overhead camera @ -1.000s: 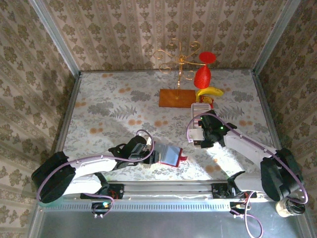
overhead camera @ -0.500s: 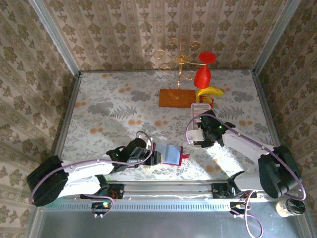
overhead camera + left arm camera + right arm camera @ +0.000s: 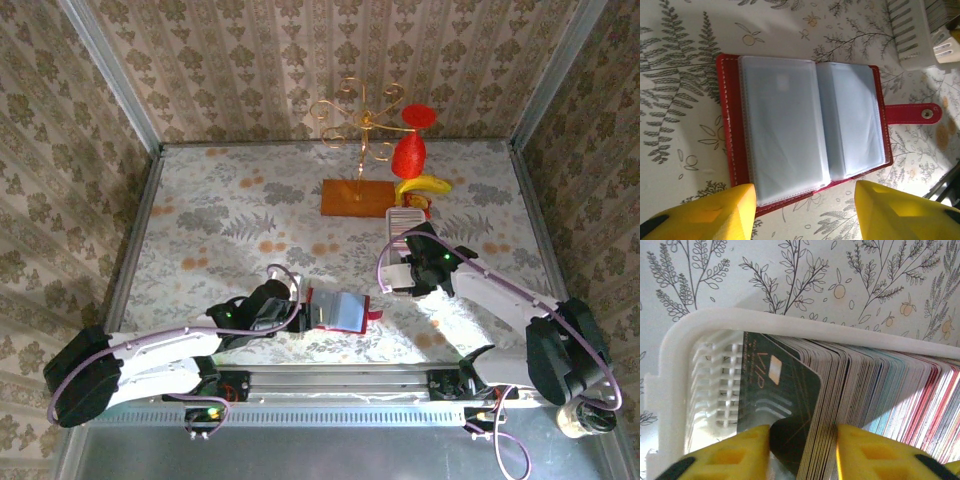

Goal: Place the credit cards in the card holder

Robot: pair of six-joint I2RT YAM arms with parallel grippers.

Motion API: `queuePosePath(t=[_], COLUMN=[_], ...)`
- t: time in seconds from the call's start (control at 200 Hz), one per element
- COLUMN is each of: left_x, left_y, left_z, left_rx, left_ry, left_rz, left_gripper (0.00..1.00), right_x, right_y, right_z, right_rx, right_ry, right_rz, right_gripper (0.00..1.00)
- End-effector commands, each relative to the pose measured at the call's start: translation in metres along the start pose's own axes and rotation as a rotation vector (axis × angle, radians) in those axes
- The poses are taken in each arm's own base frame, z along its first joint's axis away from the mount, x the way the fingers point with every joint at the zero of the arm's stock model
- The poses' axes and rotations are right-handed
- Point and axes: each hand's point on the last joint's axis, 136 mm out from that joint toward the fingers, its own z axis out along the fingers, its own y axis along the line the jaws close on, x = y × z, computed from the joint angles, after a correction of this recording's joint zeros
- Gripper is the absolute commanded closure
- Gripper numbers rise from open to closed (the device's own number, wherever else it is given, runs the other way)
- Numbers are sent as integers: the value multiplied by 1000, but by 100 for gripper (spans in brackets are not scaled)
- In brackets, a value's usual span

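We log, nearest first:
1. Left pincer (image 3: pixel 805 215): fingers part open at the near edge of the holder (image 3: pixel 805 125).
2. Holder: lies open and flat on the tabletop (image 3: pixel 680 60), pockets up, snap tab out.
3. Right pincer (image 3: pixel 802 450): straddles a dark card (image 3: pixel 785 390) fronting the cards (image 3: pixel 880 390), which stand in a white tray (image 3: pixel 715 320). It does not grip yet.
4. Orange stand base (image 3: pixel 358 197): farther back.
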Motion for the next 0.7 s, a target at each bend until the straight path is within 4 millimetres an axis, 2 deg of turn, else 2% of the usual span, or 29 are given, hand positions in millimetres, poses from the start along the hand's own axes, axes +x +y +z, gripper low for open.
queuePosePath(t=[0.0,0.17,0.365,0.595,0.695], left_x=[-1,-5,-10,-16,-16], left_y=[5,9,13,6,1], left_z=[-2,0,7,21,26], left_rx=[-34,-45,-60,-27,-8], left_ry=[-1,2,18,39,51], left_rz=[26,24,34,25,22], left_gripper=[45,45,45,45,45], right_x=[1,0,-2,-6,-10], right_y=[-21,-21,-23,-22,-10], right_z=[-10,-15,-22,-37,-45], right_rx=[75,84,100,117,68], right_ry=[6,0,-12,-39,-66], right_rz=[-2,0,7,23,54], right_gripper=[70,79,80,86,89])
